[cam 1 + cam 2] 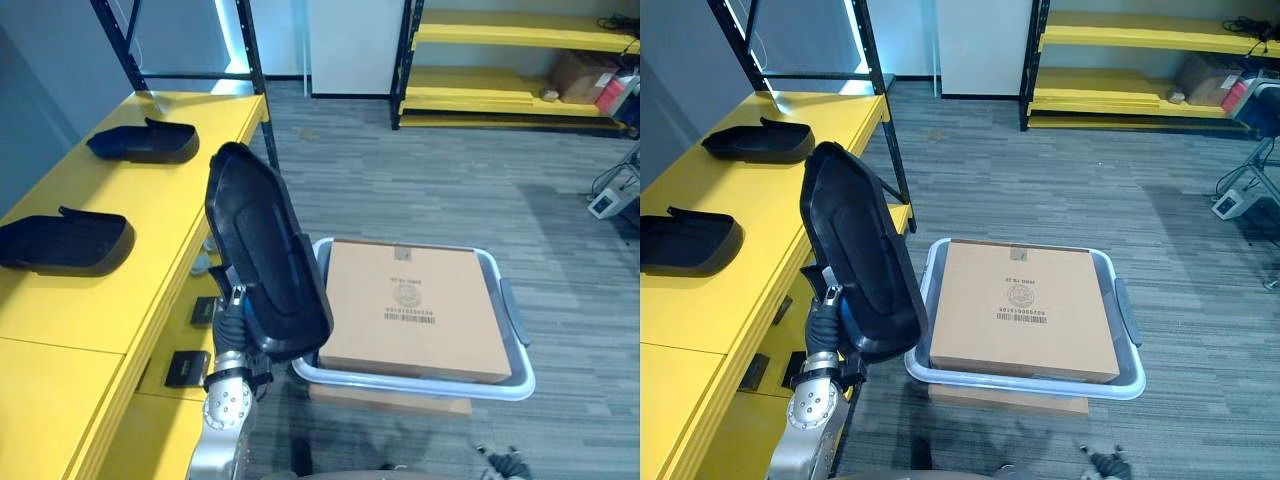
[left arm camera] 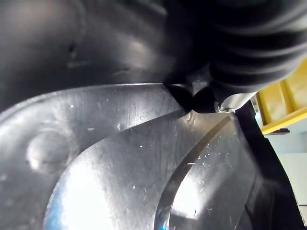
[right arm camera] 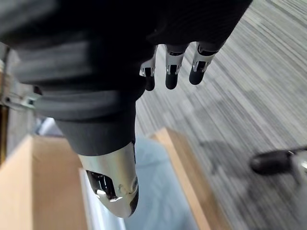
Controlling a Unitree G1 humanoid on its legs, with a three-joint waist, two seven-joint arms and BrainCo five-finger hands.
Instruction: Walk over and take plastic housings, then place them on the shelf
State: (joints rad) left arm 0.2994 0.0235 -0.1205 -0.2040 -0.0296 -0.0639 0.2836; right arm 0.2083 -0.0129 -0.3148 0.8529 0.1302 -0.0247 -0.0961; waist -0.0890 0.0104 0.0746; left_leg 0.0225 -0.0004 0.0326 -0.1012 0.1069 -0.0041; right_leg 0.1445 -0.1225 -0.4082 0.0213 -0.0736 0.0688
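On shelf (image 1: pixel 70 330): 2 housings (image 1: pixel 145 142) (image 1: pixel 65 245); left robot hand (image 1: pixel 232 322) grips 3rd housing (image 1: pixel 268 265).

The left hand (image 1: pixel 231 320) points roughly horizontally; the right hand (image 3: pixel 110 76) hangs, fingers relaxed.

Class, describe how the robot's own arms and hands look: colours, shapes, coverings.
The left arm is silver-grey metal with a round bolted joint. A dark ribbed cover wraps the wrist of the left robot hand. The right robot hand has silver fingers with dark tips, a rounded silver thumb, and the same dark ribbed cover.
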